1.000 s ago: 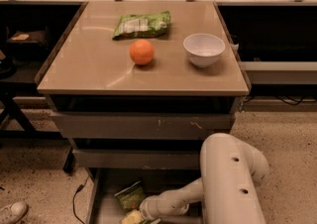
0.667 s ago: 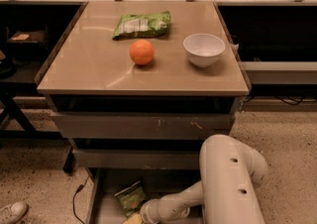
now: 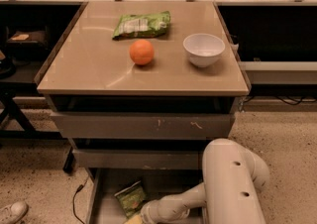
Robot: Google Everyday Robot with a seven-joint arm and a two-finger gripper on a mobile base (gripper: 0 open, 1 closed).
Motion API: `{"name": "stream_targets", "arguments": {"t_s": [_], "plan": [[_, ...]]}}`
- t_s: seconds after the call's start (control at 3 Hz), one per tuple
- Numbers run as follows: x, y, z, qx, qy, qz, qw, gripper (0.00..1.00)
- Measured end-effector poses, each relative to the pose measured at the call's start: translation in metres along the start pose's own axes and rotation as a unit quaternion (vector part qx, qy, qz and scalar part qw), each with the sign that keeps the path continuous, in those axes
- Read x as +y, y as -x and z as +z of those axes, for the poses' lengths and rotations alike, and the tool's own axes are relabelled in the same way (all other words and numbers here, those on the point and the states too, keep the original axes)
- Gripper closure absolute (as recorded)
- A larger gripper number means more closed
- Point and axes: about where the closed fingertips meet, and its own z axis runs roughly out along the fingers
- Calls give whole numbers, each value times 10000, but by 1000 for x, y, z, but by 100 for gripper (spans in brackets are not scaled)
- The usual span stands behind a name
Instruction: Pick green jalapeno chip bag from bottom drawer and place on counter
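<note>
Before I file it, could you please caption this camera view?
Gripper in the open bottom drawer beside the green jalapeno chip bag; orange, bowl and paler bag on the counter.

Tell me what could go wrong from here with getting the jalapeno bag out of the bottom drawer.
1. The gripper sits low in the bottom drawer beside the green jalapeno chip bag, at the picture's edge. It's open and holds nothing yet, and the flat-lying bag might slip.
2. Lifting may catch the middle drawer front just above.
3. The counter holds an orange, a white bowl and a paler bag; placing could set the orange rolling.
</note>
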Motion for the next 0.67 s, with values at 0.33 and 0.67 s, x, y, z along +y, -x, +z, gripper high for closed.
{"name": "stream_targets", "arguments": {"t_s": [0.33, 0.67], "plan": [[-4, -6, 17, 49, 108, 76, 9999, 0], [-3, -4, 16, 53, 110, 82, 9999, 18]]}}
